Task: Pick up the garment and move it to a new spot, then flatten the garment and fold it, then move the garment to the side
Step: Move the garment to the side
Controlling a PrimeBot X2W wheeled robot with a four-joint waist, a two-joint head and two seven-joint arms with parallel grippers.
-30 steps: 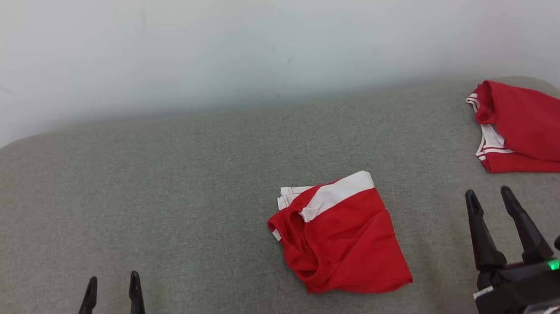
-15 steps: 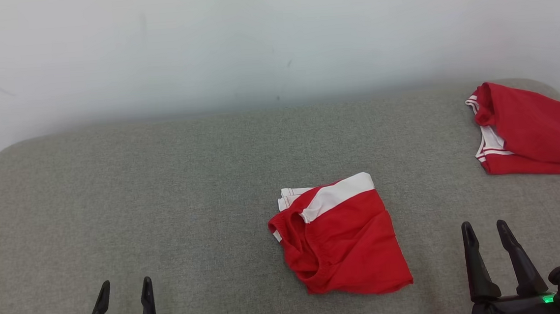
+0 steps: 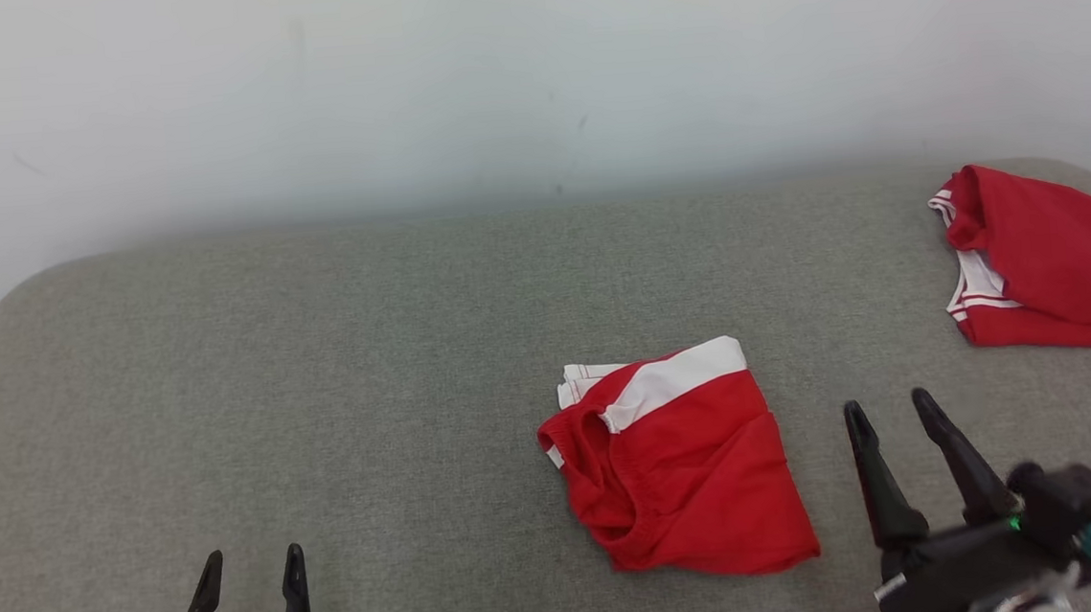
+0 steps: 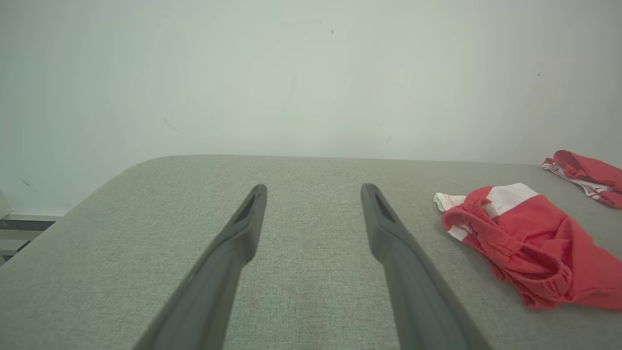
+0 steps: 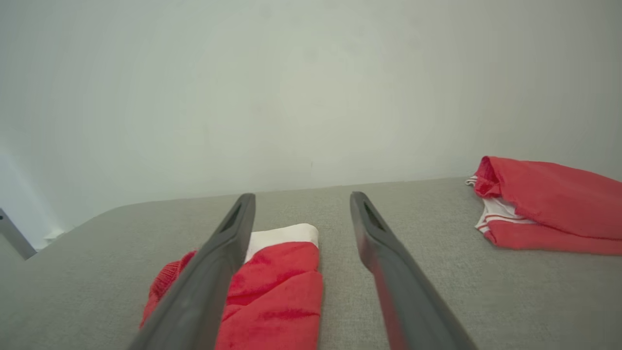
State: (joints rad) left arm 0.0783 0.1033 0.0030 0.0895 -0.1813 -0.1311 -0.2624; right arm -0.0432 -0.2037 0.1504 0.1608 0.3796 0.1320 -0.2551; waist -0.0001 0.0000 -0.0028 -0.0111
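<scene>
**Bunched garment mid-cushion, both grippers empty**

A pale wall (image 3: pixel 491 79) backs the wide grey cushion (image 3: pixel 320 379) I'm working over. The garment (image 3: pixel 682 469), red with a white band, lies right of centre on it in an uneven bunch. I judge that the whole job is left, from the pick-up to the move to the side. A second red garment (image 3: pixel 1051 261) sits at the far right edge, well apart.

My right gripper (image 3: pixel 886 402) hovers just beside the bunched piece's right edge, jaws spread wide, holding nothing. My left gripper (image 3: pixel 254 553) is well apart at the lower left, equally wide and empty.

My worries:
- If I pinch only the top layer, the bunch could spill open as I lift.
- Dragging it over the coarse weave could bunch it.
- Carrying it too far right could land it on the other piece.

As for containers, both pieces lie bare on the cushion, in no box or basket.
</scene>
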